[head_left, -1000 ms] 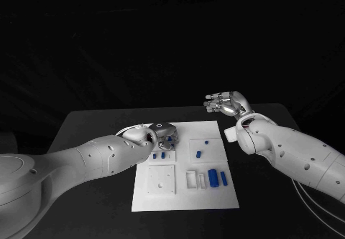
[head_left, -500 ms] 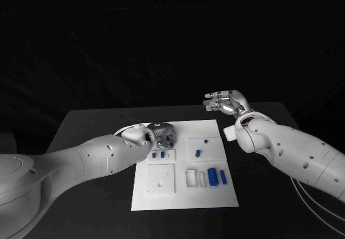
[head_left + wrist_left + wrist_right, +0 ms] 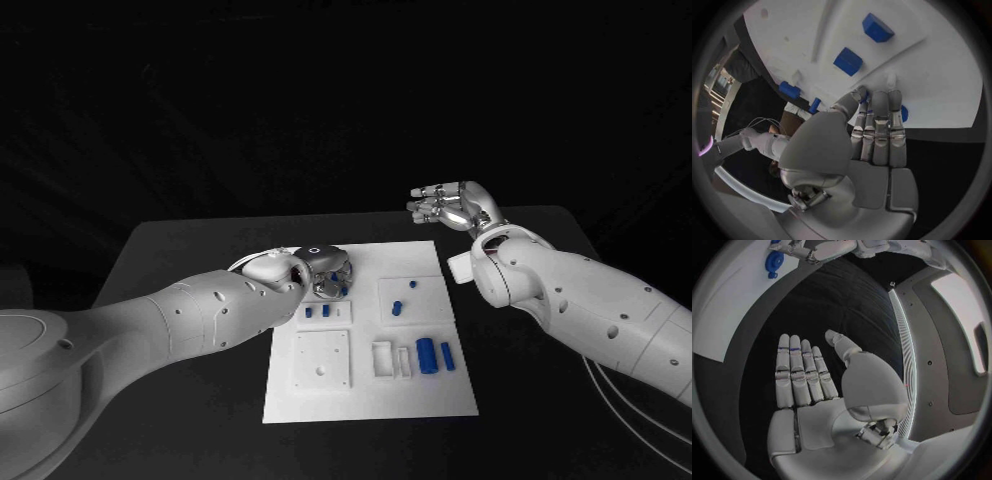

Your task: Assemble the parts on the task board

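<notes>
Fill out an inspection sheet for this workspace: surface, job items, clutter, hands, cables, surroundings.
Surface: black table, bare around the board.
Job's things: white task board mid-table; small blue parts lie on it, more near its far left corner.
Clutter: nothing seen.
Hands: silver left hand low over the board's far left corner, fingers at a blue part; grip unclear. Silver right hand raised beyond the board, fingers apart, holding nothing.
Cables: thin pale cables beside the right arm.
Surroundings: dark backdrop; lit parts of the room and some objects seen past the table.
</notes>
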You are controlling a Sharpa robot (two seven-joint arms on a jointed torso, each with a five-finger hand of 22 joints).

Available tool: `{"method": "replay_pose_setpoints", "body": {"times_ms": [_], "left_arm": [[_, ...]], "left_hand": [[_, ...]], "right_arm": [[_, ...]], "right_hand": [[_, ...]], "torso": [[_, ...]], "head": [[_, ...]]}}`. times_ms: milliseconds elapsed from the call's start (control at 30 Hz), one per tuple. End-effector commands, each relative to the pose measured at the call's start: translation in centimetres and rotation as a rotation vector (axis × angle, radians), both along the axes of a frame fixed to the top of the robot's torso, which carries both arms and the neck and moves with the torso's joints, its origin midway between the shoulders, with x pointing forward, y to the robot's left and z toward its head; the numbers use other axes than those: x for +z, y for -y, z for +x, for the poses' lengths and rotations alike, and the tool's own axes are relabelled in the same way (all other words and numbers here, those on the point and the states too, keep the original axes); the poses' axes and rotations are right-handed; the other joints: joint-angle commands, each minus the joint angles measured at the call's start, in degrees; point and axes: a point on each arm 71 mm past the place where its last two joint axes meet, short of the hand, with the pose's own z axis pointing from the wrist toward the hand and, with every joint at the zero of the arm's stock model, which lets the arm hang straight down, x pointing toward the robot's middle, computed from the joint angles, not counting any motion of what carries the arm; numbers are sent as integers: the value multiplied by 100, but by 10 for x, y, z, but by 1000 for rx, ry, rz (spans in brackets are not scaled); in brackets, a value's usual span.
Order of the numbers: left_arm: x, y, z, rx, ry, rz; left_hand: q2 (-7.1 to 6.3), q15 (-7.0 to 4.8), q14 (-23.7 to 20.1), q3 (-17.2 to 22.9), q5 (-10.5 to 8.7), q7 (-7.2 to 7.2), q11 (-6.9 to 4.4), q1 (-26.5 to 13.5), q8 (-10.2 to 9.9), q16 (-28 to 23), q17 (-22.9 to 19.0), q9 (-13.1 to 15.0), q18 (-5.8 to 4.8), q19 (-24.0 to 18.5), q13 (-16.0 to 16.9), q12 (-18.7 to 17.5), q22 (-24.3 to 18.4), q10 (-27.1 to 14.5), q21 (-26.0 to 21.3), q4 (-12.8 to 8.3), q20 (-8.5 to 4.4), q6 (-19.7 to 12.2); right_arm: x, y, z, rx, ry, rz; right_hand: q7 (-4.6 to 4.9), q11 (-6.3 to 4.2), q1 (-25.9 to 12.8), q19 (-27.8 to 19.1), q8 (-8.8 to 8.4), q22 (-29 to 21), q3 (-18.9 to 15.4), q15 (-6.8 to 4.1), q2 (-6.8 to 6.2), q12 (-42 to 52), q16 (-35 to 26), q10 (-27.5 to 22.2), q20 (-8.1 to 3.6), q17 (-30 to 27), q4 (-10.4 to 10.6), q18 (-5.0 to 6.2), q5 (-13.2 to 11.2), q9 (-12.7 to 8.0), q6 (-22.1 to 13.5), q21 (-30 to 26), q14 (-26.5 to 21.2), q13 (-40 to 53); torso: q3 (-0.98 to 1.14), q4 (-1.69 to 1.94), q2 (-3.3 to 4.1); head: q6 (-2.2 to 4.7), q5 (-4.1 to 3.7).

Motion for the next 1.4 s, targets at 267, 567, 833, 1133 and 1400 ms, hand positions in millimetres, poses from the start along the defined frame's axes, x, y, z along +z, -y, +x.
{"method": "replay_pose_setpoints", "body": {"times_ms": [267, 567, 833, 1133, 1400], "left_arm": [[-8, 2, -3, -13, -47, 28], [-8, 3, -4, -17, -44, 20], [-7, 0, -2, -1, -21, 12], [-4, -5, -1, 9, 4, -20], [3, -10, -3, 23, 9, -79]], "left_hand": [[85, -45, 2, -106, -98, -42, -41, -42, -17, 92, 8, 0, 21, 22, 8, -14, 105, 157, -7, 122, -37, 160], [186, -102, 63, -191, -115, -95, -129, 6, -3, 220, 30, 14, -9, 125, 14, -14, 123, 405, -59, 192, -81, 359], [353, -169, 181, -194, -152, -108, -196, 108, -12, 371, 78, 14, -33, 179, 16, -15, 137, 589, 161, 99, -165, 547], [411, -181, 238, -171, -213, -115, -210, 83, -13, 390, 81, 15, -28, 140, 15, -16, 127, 613, 341, 47, -179, 579], [409, -183, 252, -165, -191, -113, -210, 89, -13, 391, 81, 15, -22, 141, 16, -16, 126, 614, 361, 33, -181, 575]], "right_arm": [[1, -2, 0, 18, 5, -2], [0, -2, 0, 18, 4, -2], [0, -3, 0, 18, 4, -1], [0, -4, 0, 19, 4, 0], [0, -2, 0, 16, 4, -2]], "right_hand": [[0, 9, -51, -33, 13, -8, -2, 5, -14, -17, -21, -35, 12, -8, -14, 43, 35, -5, -3, -26, -54, -9], [0, 9, -51, -33, 13, -8, -2, 5, -14, -17, -21, -35, 12, -8, -14, 43, 35, -5, -3, -26, -54, -9], [0, 9, -47, -34, 14, -7, 5, 5, -14, -17, -20, -35, 12, -8, -17, 43, 41, -5, 6, -27, -55, -8], [0, 9, -47, -34, 14, -7, 5, 5, -14, -17, -20, -35, 12, -8, -17, 43, 41, -5, 6, -27, -55, -8], [0, 9, -47, -34, 14, -7, 5, 5, -14, -17, -20, -35, 12, -8, -17, 43, 41, -5, 6, -27, -55, -8]], "torso": [[4, 2, 3], [2, 2, 4], [2, 2, 7], [-5, 4, 9], [-8, 23, 1]], "head": [[-8, 1], [-6, 1], [4, 3], [21, 12], [22, 2]]}}
